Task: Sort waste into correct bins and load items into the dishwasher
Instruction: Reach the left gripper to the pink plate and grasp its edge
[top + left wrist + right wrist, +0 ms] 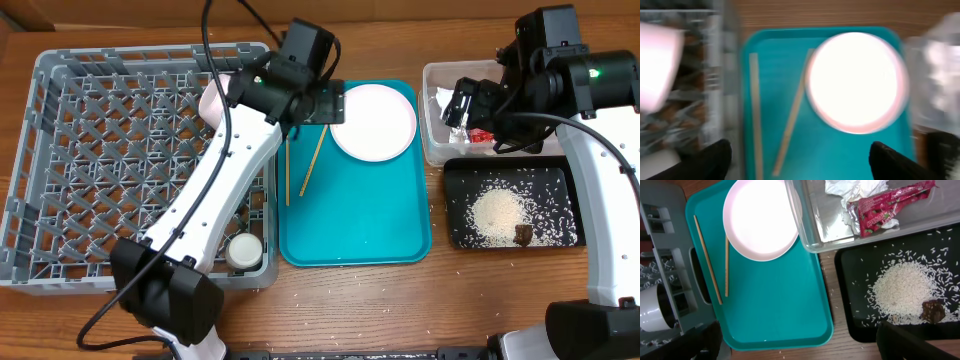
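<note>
At the left of the surface (460, 300) you are seeing the grey dish rack (60, 170) sitting as the largest item. A small white cup (244, 249) is resting in its near right corner. A white tableware piece (213, 100) is lying in its far right corner, partly hidden by the left arm (225, 190); you cannot tell which piece it is.

The left hand (322, 108) is hovering over the far left edge of the teal tray (350, 245). Its fingers (715, 160) are standing wide apart and are gripping nothing. Two chopsticks (288, 170) are lying on the left part of that tray, apart from each other. The plate (373, 122) is sitting on the tray's far right part, just beside them.

Right of the tray, the clear tub (435, 150) is holding the napkin (850, 187) and the red wrapper (885, 205). The right hand (468, 112) is hovering above the tub, fully spread and carrying nothing.

Near the tub, the black tray (455, 235) is holding the rice (498, 212). The brown lump (523, 234) is touching the pile's near right edge. Loose grains are lying on the surface.
</note>
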Controlling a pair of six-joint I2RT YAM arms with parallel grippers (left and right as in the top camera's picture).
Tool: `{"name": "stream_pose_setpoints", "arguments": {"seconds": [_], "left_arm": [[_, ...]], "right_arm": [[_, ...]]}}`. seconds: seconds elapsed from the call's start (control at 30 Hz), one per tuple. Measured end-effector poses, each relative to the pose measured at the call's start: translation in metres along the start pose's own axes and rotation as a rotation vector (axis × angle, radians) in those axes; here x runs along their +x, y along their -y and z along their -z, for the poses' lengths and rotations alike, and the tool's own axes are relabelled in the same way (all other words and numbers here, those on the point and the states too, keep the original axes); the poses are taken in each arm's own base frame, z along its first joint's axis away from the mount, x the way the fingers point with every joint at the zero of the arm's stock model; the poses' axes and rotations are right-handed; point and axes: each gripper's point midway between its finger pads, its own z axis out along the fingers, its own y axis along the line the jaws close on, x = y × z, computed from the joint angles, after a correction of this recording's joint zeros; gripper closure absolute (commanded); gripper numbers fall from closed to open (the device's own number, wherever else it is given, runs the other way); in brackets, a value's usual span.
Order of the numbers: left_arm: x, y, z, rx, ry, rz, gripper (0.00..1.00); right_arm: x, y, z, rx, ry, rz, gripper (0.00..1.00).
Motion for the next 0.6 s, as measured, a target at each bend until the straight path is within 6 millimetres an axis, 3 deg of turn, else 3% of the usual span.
{"name": "stream_pose_setpoints", "arguments": {"seconds": [0.1,0.23,0.3,0.43,0.6], "left_arm": [[0.006,0.026,-0.016,0.072,-0.021,-0.015,0.16],[0.03,0.051,-0.06,0.091,-0.106,0.007,0.16],[0.048,0.054,-0.089,0.067,-0.164,0.057,0.17],[0.07,0.052,-0.126,0.018,-0.231,0.175,0.2],[0.07,0.052,-0.145,0.001,-0.224,0.322,0.3]], "right_arm": [[0.0,0.0,0.0,0.0,0.0,0.0,0.0],[0.0,0.0,0.0,0.0,0.0,0.0,0.0],[0.0,0.0,0.0,0.0,0.0,0.0,0.0],[0.0,0.0,0.0,0.0,0.0,0.0,0.0],[0.0,0.0,0.0,0.0,0.0,0.0,0.0]]}}
